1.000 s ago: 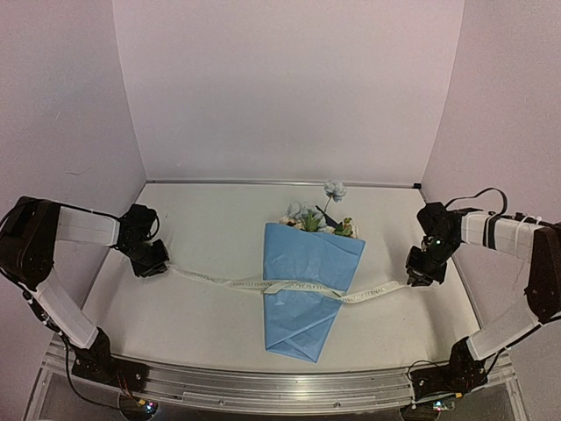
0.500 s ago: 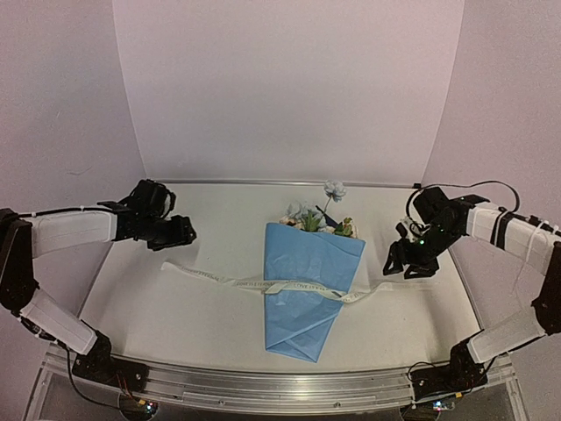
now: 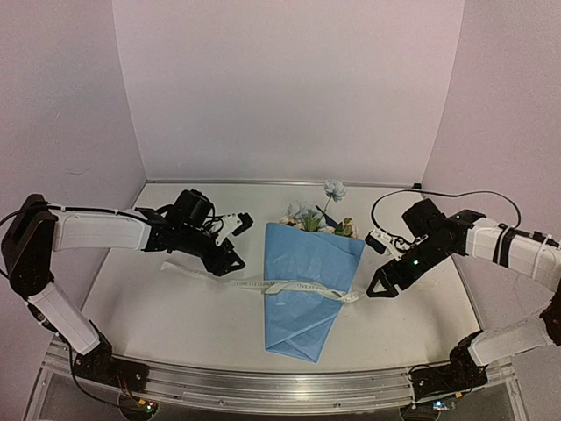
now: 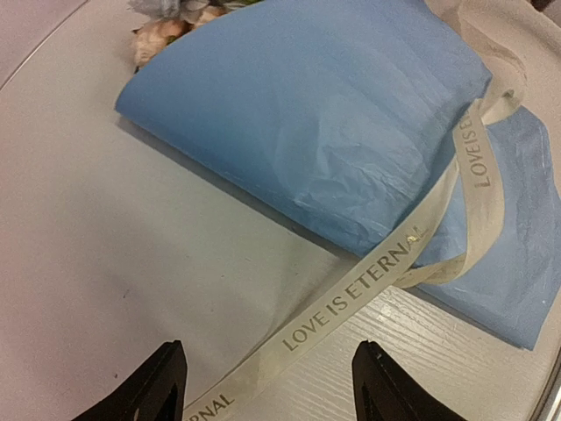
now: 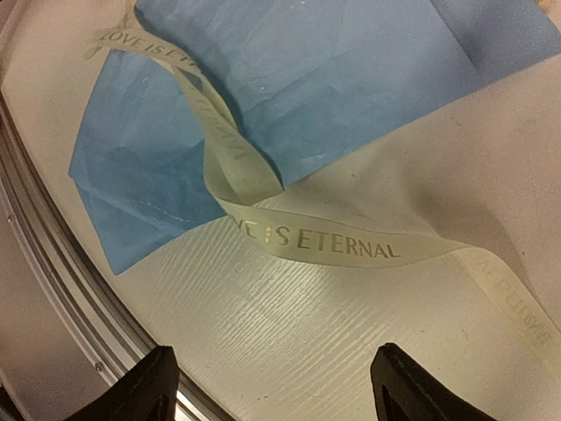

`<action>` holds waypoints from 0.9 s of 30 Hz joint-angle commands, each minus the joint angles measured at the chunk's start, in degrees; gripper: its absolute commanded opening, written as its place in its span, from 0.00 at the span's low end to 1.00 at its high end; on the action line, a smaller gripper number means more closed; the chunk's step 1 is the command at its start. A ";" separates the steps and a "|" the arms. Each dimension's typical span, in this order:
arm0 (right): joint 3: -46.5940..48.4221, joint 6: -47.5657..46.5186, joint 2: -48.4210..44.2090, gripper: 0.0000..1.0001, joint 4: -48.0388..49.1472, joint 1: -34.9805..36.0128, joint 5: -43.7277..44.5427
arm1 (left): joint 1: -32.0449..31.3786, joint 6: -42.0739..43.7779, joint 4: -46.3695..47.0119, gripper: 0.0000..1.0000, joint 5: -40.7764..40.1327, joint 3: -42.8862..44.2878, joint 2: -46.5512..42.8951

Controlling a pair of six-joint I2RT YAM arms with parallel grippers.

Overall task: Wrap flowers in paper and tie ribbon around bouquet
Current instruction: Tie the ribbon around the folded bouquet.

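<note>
Pale lilac walls close in a white table [image 3: 149,316], and going from left to right the change is plain. A second ago both arms stood far out at the table's sides, clamped on the ends of the ribbon [image 3: 289,286] and drawing it taut. Now each has let go and swung inward toward the middle. The left gripper [image 4: 270,386] is released, its fingers spread wide with nothing between them. It hangs just left of the bouquet [image 3: 302,263], and the ribbon's left tail runs across the table below it and out toward the left edge. The bouquet lies at the centre of the table, the narrow end of its blue paper cone toward the arms and the flowers [image 3: 314,217] showing at the far, wide end. The ribbon now lies slack across the cone's waist and crosses over itself there. The right gripper [image 5: 280,390] is likewise spread and empty, poised just right of the cone, with the right tail on the table beneath it. By my reading a first tie has been pulled and dropped. Whether it holds firm I cannot tell, and both tails sit close enough to be picked up again.
</note>
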 commanded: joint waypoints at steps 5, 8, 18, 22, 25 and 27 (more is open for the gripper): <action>-1.72 -12.52 1.48 0.78 5.31 4.69 2.30 | -3.79 16.64 2.75 0.66 0.19 0.45 6.04; -2.17 -12.89 2.78 0.78 9.19 5.33 3.25 | -3.94 17.73 5.16 0.67 0.36 -0.27 7.35; 1.14 -15.48 9.21 0.78 8.54 6.90 2.02 | -5.45 20.47 7.15 0.66 2.56 1.86 12.78; 1.23 -16.59 10.77 0.78 9.80 7.59 4.10 | -5.61 20.60 8.60 0.63 2.43 1.83 14.33; 0.99 -17.27 12.18 0.77 12.39 8.15 6.46 | -5.61 20.76 9.57 0.61 2.01 1.74 15.08; 1.02 -17.30 13.08 0.76 13.32 8.27 7.09 | -5.61 20.80 9.96 0.57 1.94 1.84 15.52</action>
